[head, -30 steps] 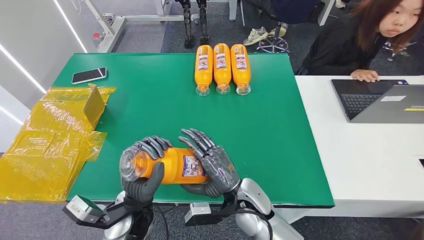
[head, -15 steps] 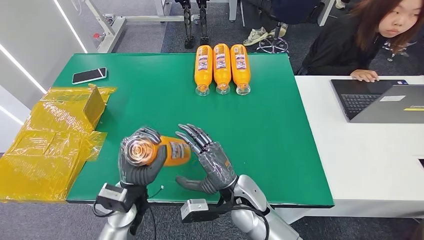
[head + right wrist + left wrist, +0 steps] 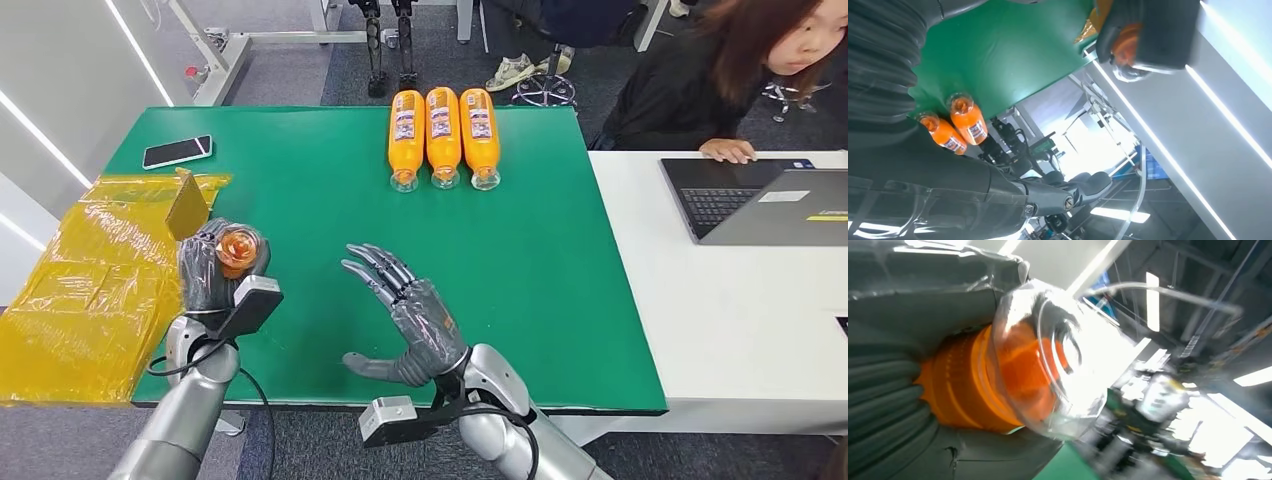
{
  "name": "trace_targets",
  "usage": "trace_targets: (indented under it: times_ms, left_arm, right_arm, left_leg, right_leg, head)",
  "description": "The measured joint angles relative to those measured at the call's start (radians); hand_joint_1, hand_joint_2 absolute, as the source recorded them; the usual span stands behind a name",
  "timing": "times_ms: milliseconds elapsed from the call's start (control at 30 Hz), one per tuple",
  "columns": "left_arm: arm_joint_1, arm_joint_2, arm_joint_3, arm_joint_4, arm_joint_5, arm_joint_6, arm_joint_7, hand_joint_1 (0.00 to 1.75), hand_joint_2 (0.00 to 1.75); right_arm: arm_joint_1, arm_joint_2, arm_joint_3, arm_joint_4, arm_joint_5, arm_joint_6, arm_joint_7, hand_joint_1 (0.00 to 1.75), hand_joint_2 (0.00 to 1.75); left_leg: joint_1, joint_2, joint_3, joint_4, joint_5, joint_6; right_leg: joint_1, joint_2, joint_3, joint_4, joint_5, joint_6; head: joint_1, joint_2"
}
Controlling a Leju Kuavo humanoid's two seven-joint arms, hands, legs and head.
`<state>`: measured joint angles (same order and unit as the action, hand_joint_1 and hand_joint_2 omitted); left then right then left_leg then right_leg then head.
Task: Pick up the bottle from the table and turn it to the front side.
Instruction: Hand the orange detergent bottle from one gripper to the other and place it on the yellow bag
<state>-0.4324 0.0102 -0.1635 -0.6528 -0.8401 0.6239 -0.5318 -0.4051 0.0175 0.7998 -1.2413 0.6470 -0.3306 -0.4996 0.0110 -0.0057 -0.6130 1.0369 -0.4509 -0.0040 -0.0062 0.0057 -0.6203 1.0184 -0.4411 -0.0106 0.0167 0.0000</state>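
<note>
My left hand (image 3: 212, 268) grips an orange bottle (image 3: 238, 249) above the left part of the green table (image 3: 300, 200), the bottle's clear cap facing the head camera. The left wrist view shows that bottle (image 3: 998, 385) close up, wrapped by grey fingers (image 3: 888, 390). The right wrist view catches it (image 3: 1125, 42) held in the left hand (image 3: 1158, 35). My right hand (image 3: 410, 320) hovers over the near middle of the table, fingers spread and holding nothing. Three more orange bottles (image 3: 444, 125) lie side by side at the far edge, two of them (image 3: 955, 125) visible from the right wrist.
A phone (image 3: 178, 151) lies at the table's far left. Yellow plastic wrap with a cardboard piece (image 3: 110, 270) covers the left edge. A white desk (image 3: 740, 300) with a laptop (image 3: 760, 200) stands to the right, where a person (image 3: 720, 80) sits.
The right hand let go of the bottle and opened. The left hand carried the bottle left and away from the near edge, lowering it and turning it so its cap faces the head camera.
</note>
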Motion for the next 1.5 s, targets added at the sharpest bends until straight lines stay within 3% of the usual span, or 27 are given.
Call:
trace_targets:
  times_ms: [167,333,400,467,533,633,667,767,800,1000,1500]
  left_arm:
    - [-0.065,0.059,-0.011,0.106,-0.29,0.066,0.189,1.75,1.75]
    - [-0.104,0.089,-0.039,0.168,-0.462,0.067,0.268,1.72,1.75]
    - [-0.117,0.094,-0.055,0.194,-0.509,0.062,0.296,1.57,1.75]
    - [-0.131,0.1,-0.074,0.222,-0.551,0.046,0.327,1.2,1.75]
    - [-0.143,0.105,-0.094,0.247,-0.593,0.01,0.359,1.02,1.75]
    - [-0.153,0.111,-0.121,0.28,-0.632,-0.064,0.39,1.24,1.75]
    - [-0.155,0.112,-0.127,0.288,-0.637,-0.081,0.395,1.15,1.75]
    - [-0.161,0.114,-0.143,0.311,-0.656,-0.13,0.417,0.17,1.75]
    - [-0.163,0.117,-0.149,0.317,-0.667,-0.148,0.431,0.0,1.75]
    - [-0.164,0.137,-0.168,0.339,-0.695,-0.192,0.483,0.0,1.75]
    - [-0.171,0.18,-0.169,0.349,-0.71,-0.149,0.494,0.0,1.75]
  right_arm:
    - [-0.003,0.0,0.002,0.003,-0.002,-0.013,-0.006,0.0,1.75]
    - [-0.003,0.0,0.003,0.014,-0.002,-0.032,-0.006,0.0,1.75]
    - [-0.003,-0.001,0.005,0.016,-0.001,-0.035,-0.006,0.0,1.75]
    - [-0.002,-0.001,0.008,0.017,-0.001,-0.037,-0.006,0.0,1.75]
    - [-0.001,-0.003,0.009,0.018,-0.001,-0.038,-0.006,0.0,1.75]
    - [0.0,-0.007,0.01,0.018,-0.001,-0.04,-0.005,0.0,1.75]
    - [0.001,-0.008,0.01,0.018,-0.001,-0.041,-0.005,0.0,1.75]
    - [0.004,-0.013,0.011,0.016,-0.001,-0.042,0.0,0.0,1.75]
    - [0.006,-0.017,0.011,0.014,0.0,-0.042,0.004,0.0,1.75]
    - [0.031,-0.059,0.017,-0.015,0.005,-0.043,0.025,0.0,1.75]
    - [0.076,-0.095,0.018,-0.052,0.041,-0.049,0.038,0.0,1.75]
  left_leg:
    - [0.0,0.001,0.0,0.0,0.0,0.0]
    - [0.0,0.001,0.0,0.0,0.0,0.0]
    - [0.0,0.001,0.0,0.0,0.0,0.0]
    - [0.0,0.001,0.0,0.0,0.0,0.0]
    - [0.0,0.001,0.0,0.0,0.0,0.0]
    - [0.0,0.001,0.0,0.0,0.0,0.0]
    - [0.0,0.002,0.0,0.0,0.0,0.0]
    - [0.0,0.002,0.0,0.0,0.0,0.0]
    - [0.0,0.002,0.0,0.0,0.0,0.0]
    - [0.0,0.002,-0.001,0.0,0.0,-0.001]
    - [0.0,0.002,0.0,0.0,0.0,-0.001]
  right_leg:
    - [0.0,0.001,0.0,0.0,0.0,0.0]
    - [0.0,0.001,-0.001,0.0,0.0,0.0]
    - [0.0,0.001,-0.001,0.0,0.0,0.0]
    - [0.0,0.001,-0.001,0.0,0.0,0.0]
    - [0.0,0.001,-0.001,0.0,0.0,0.0]
    - [0.0,0.002,-0.001,0.0,0.0,0.0]
    - [0.0,0.002,-0.001,0.0,0.0,0.0]
    - [0.0,0.002,-0.001,0.0,0.0,0.0]
    - [0.0,0.002,-0.001,0.0,0.0,0.0]
    - [0.0,0.003,-0.002,0.0,0.0,0.0]
    - [0.0,0.003,-0.002,0.0,0.0,0.0]
  head:
    - [0.0,0.0]
    - [0.0,0.0]
    - [0.0,0.0]
    - [0.0,0.0]
    - [0.0,0.0]
    - [0.0,0.0]
    - [0.0,0.0]
    - [0.0,0.0]
    - [0.0,0.0]
    - [0.0,0.0]
    - [0.0,0.0]
